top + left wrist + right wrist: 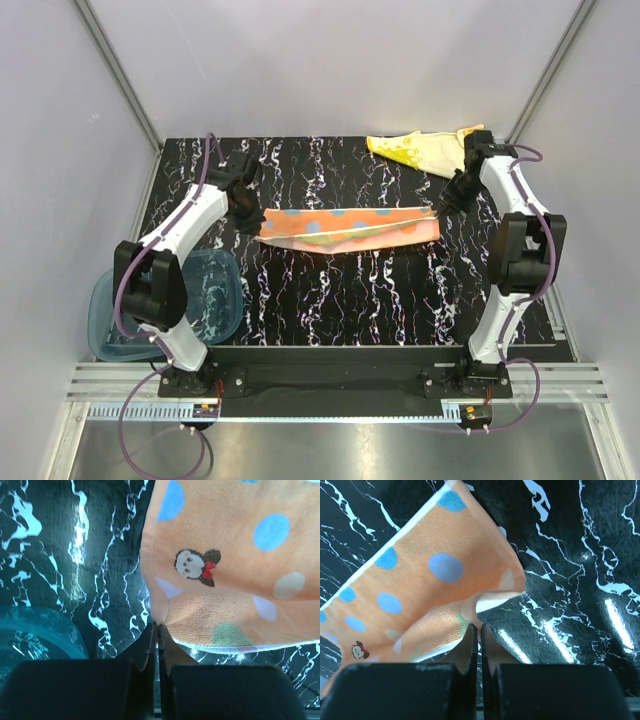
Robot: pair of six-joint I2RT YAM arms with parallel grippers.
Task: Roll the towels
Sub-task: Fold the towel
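Stretching between the arms in the top view, the orange towel (345, 228) runs from the left jaws to the right jaws, folded lengthwise over the black marbled desk (340, 300). The yellow towel (425, 150) lies crumpled just beyond the right jaws. The tray (215, 300) sits well nearer the arm bases than the left jaws.

In the left wrist view, the left jaws are closed tight and pinch the orange towel's corner at their tips, with the cloth spreading ahead and rightward.

In the right wrist view, the right jaws are likewise closed on a folded edge, and the towel runs ahead and leftward.
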